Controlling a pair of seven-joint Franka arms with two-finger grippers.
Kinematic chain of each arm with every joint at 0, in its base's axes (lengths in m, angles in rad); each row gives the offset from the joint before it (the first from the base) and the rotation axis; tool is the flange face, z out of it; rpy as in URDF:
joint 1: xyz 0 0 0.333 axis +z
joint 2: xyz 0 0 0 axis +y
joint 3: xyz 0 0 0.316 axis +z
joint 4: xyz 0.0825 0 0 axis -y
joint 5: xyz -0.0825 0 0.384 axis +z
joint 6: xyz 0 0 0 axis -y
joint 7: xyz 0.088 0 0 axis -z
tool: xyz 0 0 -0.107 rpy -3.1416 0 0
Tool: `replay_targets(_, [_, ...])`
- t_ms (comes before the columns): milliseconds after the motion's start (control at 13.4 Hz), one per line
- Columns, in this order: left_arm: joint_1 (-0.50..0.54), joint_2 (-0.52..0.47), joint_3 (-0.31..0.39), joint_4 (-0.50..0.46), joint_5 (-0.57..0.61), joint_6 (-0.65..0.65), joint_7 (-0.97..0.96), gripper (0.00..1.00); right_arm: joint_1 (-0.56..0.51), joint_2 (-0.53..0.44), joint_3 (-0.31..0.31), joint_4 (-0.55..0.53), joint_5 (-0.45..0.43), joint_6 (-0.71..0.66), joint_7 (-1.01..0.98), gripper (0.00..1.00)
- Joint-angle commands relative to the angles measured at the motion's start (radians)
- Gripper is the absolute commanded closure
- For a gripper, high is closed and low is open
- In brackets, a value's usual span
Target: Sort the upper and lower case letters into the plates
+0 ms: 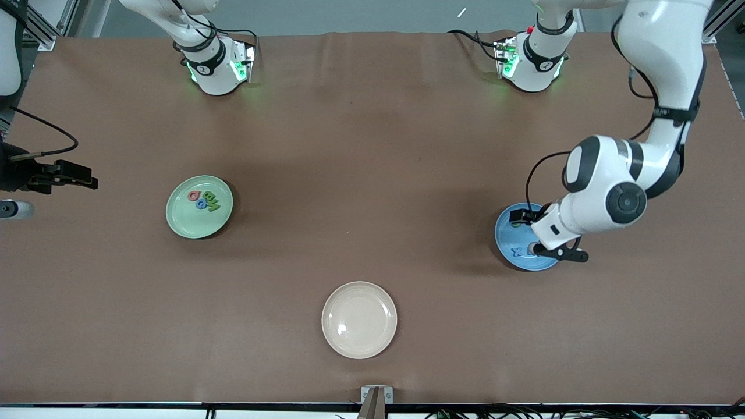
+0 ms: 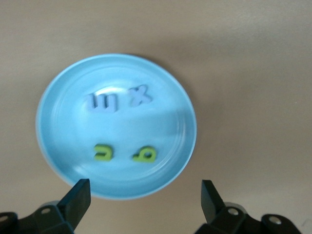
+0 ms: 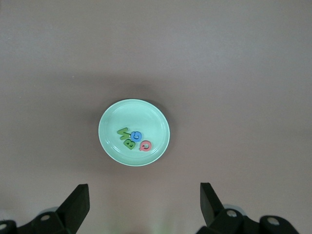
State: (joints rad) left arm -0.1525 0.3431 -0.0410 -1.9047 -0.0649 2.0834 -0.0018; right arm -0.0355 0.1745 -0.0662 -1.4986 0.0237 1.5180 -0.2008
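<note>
The pale green plate (image 1: 186, 224) (image 3: 151, 117) lies toward the right arm's end of the table. It holds a red letter (image 3: 146, 146), a blue letter (image 3: 136, 136) and green letters (image 3: 126, 138). The blue plate (image 1: 505, 233) (image 2: 63, 136) lies toward the left arm's end. It holds two purple letters (image 2: 103, 103), one of them an x (image 2: 139, 95), and two yellow-green letters (image 2: 104, 152). My left gripper (image 1: 538, 244) (image 2: 144, 195) hangs open and empty well above the blue plate's edge. My right gripper (image 1: 87, 177) (image 3: 144, 200) waits high over the right arm's end of the table, open and empty.
A cream-white plate (image 1: 343, 302) with nothing in it lies near the table's front edge, midway between the two arms. The brown table top (image 1: 372, 174) runs bare between the plates. The arm bases (image 1: 215, 64) stand along the back edge.
</note>
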Motion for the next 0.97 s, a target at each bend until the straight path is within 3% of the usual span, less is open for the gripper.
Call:
replay_targets(0, [-0.055,-0.142,0.070,-0.051,-0.024,-0.073,-0.012,0.00,0.028,-0.044,-0.014,-0.038,-0.008,-0.001,0.020,0.00])
replay_targets(374, [0.004,-0.360,0.073,-0.004,-0.018,-0.189,-0.053,0.00,0.040,-0.067,-0.027,-0.049,-0.013,-0.004,0.035,0.00])
replay_targets(598, [0.040,-0.368,0.081,0.155,-0.013,-0.333,-0.038,0.00,0.043,-0.079,-0.032,-0.043,-0.011,-0.016,0.058,0.00])
replay_targets(897, [0.068,-0.368,0.085,0.260,-0.010,-0.344,-0.035,0.00,0.045,-0.140,-0.029,-0.066,-0.011,-0.042,0.060,0.00])
